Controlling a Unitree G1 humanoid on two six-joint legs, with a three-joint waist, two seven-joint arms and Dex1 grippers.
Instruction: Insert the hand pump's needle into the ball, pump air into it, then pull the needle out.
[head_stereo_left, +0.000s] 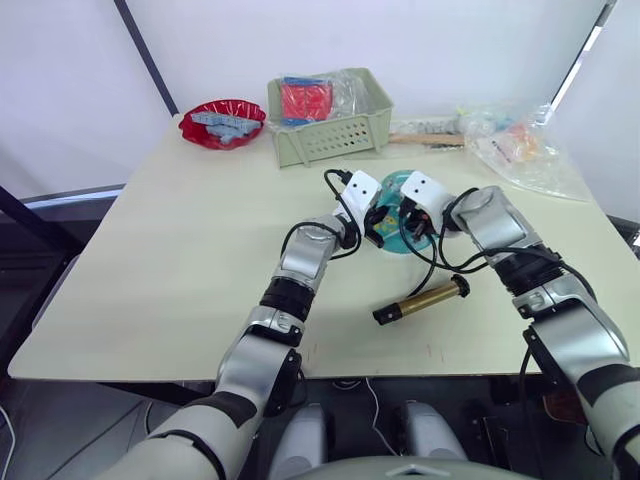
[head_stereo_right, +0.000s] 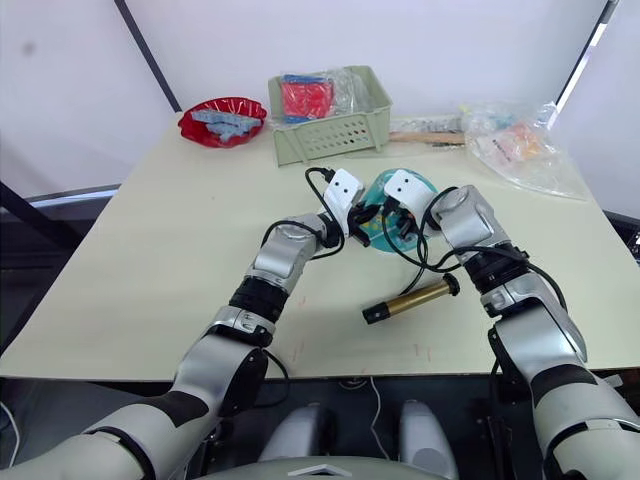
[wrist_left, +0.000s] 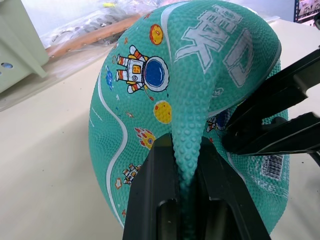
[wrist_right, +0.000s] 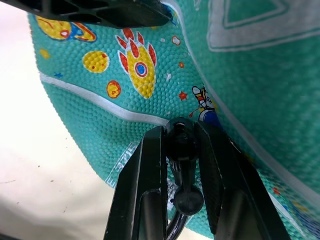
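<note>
The teal ball (head_stereo_right: 398, 212) sat just right of the head view's centre, soft enough to fold. The left gripper (wrist_left: 189, 172) pinched a raised fold of its skin. The right gripper (wrist_right: 181, 145) clamped the needle's black fitting (wrist_right: 182, 142) against the ball (the pin itself was hidden). The hand pump (head_stereo_right: 410, 299) lay on the table (head_stereo_right: 150, 260) below the ball, lower right of centre.

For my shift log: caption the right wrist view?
Right gripper presses the hose's black needle fitting against the teal ball.
</note>
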